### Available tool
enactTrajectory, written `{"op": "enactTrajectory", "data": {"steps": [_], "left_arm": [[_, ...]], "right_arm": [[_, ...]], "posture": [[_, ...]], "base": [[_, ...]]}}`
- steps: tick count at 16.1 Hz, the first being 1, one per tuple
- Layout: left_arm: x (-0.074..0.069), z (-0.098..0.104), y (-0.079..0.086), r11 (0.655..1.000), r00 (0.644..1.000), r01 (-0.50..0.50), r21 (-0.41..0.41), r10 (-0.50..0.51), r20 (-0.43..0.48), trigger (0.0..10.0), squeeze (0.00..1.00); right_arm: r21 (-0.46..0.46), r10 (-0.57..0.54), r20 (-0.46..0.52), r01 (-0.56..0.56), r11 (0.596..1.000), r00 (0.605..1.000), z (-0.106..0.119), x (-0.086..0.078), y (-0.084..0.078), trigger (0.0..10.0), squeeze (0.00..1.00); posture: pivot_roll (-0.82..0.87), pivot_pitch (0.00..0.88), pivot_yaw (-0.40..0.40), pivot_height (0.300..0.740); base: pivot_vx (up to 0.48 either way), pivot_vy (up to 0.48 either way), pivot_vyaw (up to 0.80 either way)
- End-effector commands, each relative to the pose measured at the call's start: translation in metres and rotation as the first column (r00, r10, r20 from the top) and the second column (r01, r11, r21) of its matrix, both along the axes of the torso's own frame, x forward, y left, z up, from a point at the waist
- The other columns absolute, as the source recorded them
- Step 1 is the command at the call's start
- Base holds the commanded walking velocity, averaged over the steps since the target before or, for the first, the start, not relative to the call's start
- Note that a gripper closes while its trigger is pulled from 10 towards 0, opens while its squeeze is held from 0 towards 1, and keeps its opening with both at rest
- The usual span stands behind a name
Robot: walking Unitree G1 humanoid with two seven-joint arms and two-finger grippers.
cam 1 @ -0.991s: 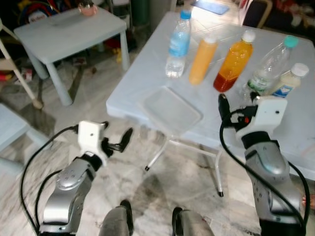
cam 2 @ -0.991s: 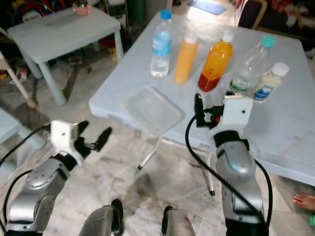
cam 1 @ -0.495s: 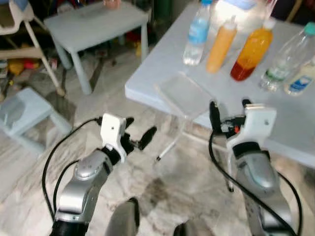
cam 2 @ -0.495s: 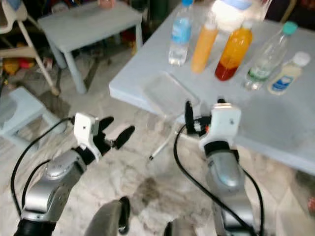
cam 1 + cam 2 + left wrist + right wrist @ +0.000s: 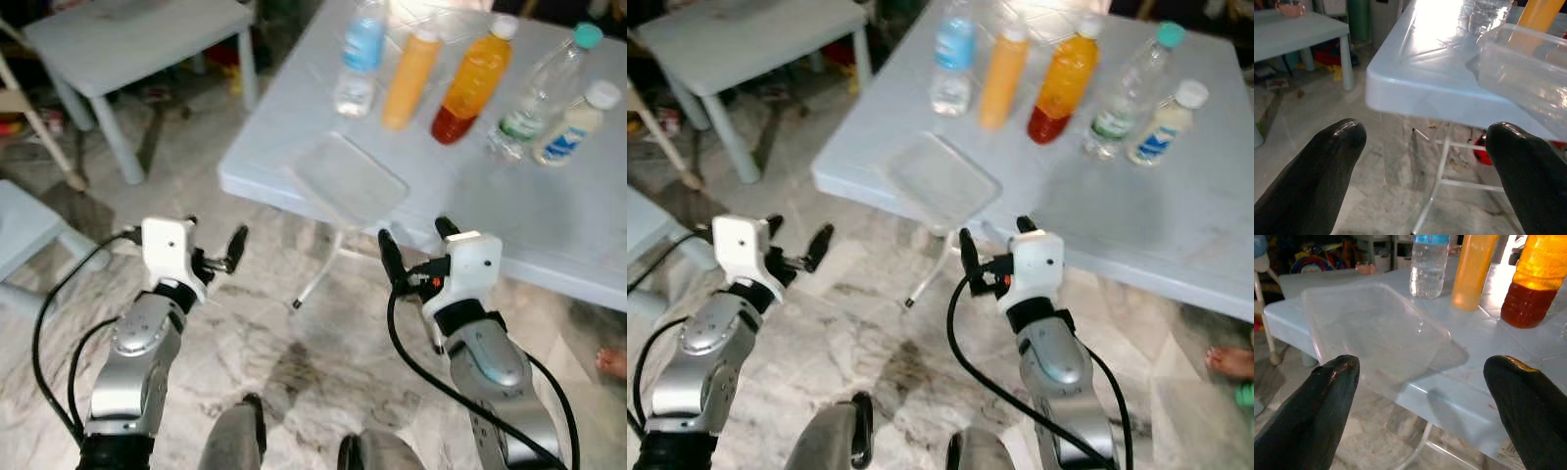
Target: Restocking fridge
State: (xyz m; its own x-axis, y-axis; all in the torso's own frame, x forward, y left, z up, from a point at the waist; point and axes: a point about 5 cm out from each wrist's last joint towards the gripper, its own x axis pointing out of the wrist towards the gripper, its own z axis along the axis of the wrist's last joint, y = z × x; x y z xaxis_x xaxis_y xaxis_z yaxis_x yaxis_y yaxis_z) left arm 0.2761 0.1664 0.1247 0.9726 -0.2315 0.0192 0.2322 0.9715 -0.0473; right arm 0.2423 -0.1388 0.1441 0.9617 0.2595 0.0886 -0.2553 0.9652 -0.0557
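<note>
On a pale blue table (image 5: 294,117) stand a water bottle (image 5: 358,59), a slim orange bottle (image 5: 409,64), an orange-red juice bottle (image 5: 468,69), a clear bottle with a teal cap (image 5: 539,93) and a small white bottle (image 5: 573,122). A clear plastic tray (image 5: 353,179) lies at the table's near edge. My right gripper (image 5: 414,240) is open and empty, just above and in front of that edge; its wrist view looks across the tray (image 5: 1376,328). My left gripper (image 5: 216,235) is open over the floor, left of the table, facing the table corner (image 5: 1400,83).
A small low table (image 5: 127,39) stands at the back left, with a pale stool (image 5: 20,225) at the far left. The table's metal legs (image 5: 333,274) cross below the tray. A person's foot (image 5: 612,362) shows at the right edge. Marble floor lies between my arms.
The whole view has swung as my head moved. My right gripper, earlier up beside the bottles, now sits lower before the table's edge. Both grippers have stayed open.
</note>
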Motion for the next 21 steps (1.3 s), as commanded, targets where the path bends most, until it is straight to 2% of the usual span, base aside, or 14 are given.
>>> {"op": "enactTrajectory", "data": {"steps": [1, 3, 5, 9, 10, 13, 15, 17, 19, 21], "left_arm": [[0.001, -0.002, 0.007, 0.996, 0.996, -0.082, 0.037, 0.082, 0.018, 10.0, 0.0], [0.002, -0.003, 0.017, 0.984, 0.986, -0.164, 0.073, 0.162, 0.035, 10.0, 0.0], [0.002, -0.002, 0.022, 0.98, 0.982, -0.187, 0.073, 0.185, 0.04, 10.0, 0.0], [0.003, -0.004, 0.024, 0.973, 0.976, -0.217, 0.08, 0.214, 0.051, 10.0, 0.0], [0.004, -0.004, 0.021, 0.975, 0.977, -0.209, 0.078, 0.206, 0.053, 10.0, 0.0], [0.005, -0.003, 0.022, 0.974, 0.976, -0.214, 0.079, 0.209, 0.061, 10.0, 0.0], [0.005, -0.004, 0.023, 0.972, 0.975, -0.22, 0.082, 0.215, 0.061, 10.0, 0.0], [0.004, -0.005, 0.021, 0.972, 0.975, -0.219, 0.084, 0.214, 0.059, 10.0, 0.0], [0.004, -0.005, 0.018, 0.973, 0.976, -0.213, 0.085, 0.209, 0.055, 10.0, 0.0], [0.004, -0.005, 0.018, 0.973, 0.976, -0.212, 0.086, 0.208, 0.056, 10.0, 0.0]], "right_arm": [[0.004, 0.107, -0.024, -0.107, 0.994, 0.994, -0.004, -0.001, 0.009, 10.0, 0.0], [-0.012, 0.226, -0.022, -0.226, 0.974, 0.974, -0.004, -0.002, 0.02, 10.0, 0.0], [-0.02, 0.25, -0.02, -0.25, 0.968, 0.968, -0.003, -0.003, 0.023, 10.0, 0.0], [0.012, 0.371, -0.086, -0.371, 0.929, 0.925, -0.011, -0.006, 0.03, 10.0, 0.0], [0.042, 0.452, -0.117, -0.451, 0.892, 0.884, -0.014, -0.008, 0.036, 10.0, 0.0], [0.096, 0.545, -0.152, -0.537, 0.838, 0.825, -0.017, -0.008, 0.043, 10.0, 0.0], [0.089, 0.558, -0.158, -0.551, 0.83, 0.815, -0.021, -0.001, 0.045, 10.0, 0.0], [0.085, 0.567, -0.168, -0.562, 0.823, 0.806, -0.027, 0.013, 0.051, 10.0, 0.0], [0.099, 0.559, -0.161, -0.55, 0.829, 0.814, -0.029, 0.043, 0.062, 10.0, 0.0], [0.093, 0.543, -0.146, -0.535, 0.84, 0.827, -0.027, 0.056, 0.066, 10.0, 0.0]], "posture": [[-0.01, 0.16, -0.034, 0.74], [-0.01, 0.158, -0.036, 0.74], [-0.01, 0.157, -0.041, 0.74], [-0.01, 0.152, -0.047, 0.74], [0.0, 0.147, -0.05, 0.74], [0.0, 0.146, -0.057, 0.74], [0.01, 0.149, -0.059, 0.74], [0.01, 0.154, -0.061, 0.74], [0.02, 0.16, -0.06, 0.74], [0.03, 0.162, -0.06, 0.74]], "base": [[0.0, 0.0, 0.0], [0.0, 0.0, 0.0], [0.0, 0.0, 0.0], [0.0, 0.0, 0.0], [0.0, 0.0, 0.0], [0.0, 0.0, 0.0], [0.0, 0.0, 0.0], [0.0, 0.0, 0.0], [0.0, 0.0, 0.0], [0.0, 0.0, 0.0]]}}
